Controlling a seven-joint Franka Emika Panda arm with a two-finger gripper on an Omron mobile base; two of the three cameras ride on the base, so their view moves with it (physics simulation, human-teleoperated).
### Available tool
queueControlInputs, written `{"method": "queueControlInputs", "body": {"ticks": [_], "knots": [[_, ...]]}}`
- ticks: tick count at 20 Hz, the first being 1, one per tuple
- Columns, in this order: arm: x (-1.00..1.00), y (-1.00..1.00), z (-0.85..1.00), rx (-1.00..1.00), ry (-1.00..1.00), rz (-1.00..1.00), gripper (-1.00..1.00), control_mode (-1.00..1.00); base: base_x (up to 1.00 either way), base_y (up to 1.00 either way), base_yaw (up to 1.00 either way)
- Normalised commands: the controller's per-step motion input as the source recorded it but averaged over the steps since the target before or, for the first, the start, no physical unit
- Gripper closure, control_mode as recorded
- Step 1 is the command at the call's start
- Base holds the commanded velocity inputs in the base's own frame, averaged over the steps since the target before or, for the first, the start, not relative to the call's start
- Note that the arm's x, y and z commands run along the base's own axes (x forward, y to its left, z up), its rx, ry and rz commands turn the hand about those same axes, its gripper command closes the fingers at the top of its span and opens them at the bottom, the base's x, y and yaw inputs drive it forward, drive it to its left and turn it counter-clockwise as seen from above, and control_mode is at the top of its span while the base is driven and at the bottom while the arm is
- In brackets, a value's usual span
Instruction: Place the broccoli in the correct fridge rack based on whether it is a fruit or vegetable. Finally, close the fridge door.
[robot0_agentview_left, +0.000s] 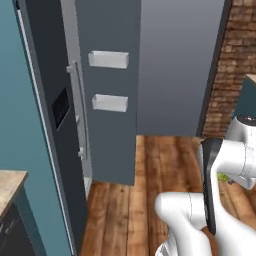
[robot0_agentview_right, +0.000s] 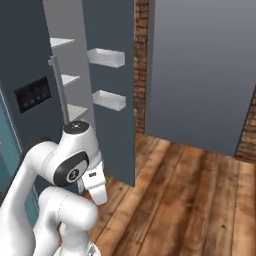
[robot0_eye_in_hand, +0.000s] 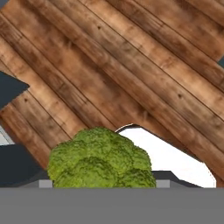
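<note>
I read the bumpy yellow-green broccoli clump (robot0_eye_in_hand: 101, 158), sitting at the bottom centre of the hand view over the wooden plank floor (robot0_eye_in_hand: 131, 74), as clamped in my gripper (robot0_eye_in_hand: 103, 181), though its fingertips are hidden behind the florets; a sliver of green also peeks past the arm at the right edge of the left base view. Beyond, the slate-grey fridge door (robot0_agentview_right: 111, 75) stands swung open with white door bins (robot0_agentview_right: 106, 57), exposing thin white fridge racks (robot0_agentview_right: 61, 42) at upper left, where I judge the vegetable belongs.
</note>
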Motion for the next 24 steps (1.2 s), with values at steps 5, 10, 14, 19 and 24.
{"method": "queueControlInputs", "body": {"ticks": [5,10,14,19,24], "knots": [[0.0,0.0,0.0,0.0,0.0,0.0,1.0,1.0,0.98,-0.27,0.52],[0.0,0.0,0.0,0.0,0.0,0.0,1.0,1.0,0.66,-0.17,0.84],[0.0,0.0,0.0,0.0,0.0,0.0,1.0,1.0,0.53,-0.52,0.76],[0.0,0.0,0.0,0.0,0.0,0.0,1.0,1.0,0.42,-0.89,0.62],[0.0,0.0,0.0,0.0,0.0,0.0,1.0,1.0,0.07,-0.66,0.63]]}}
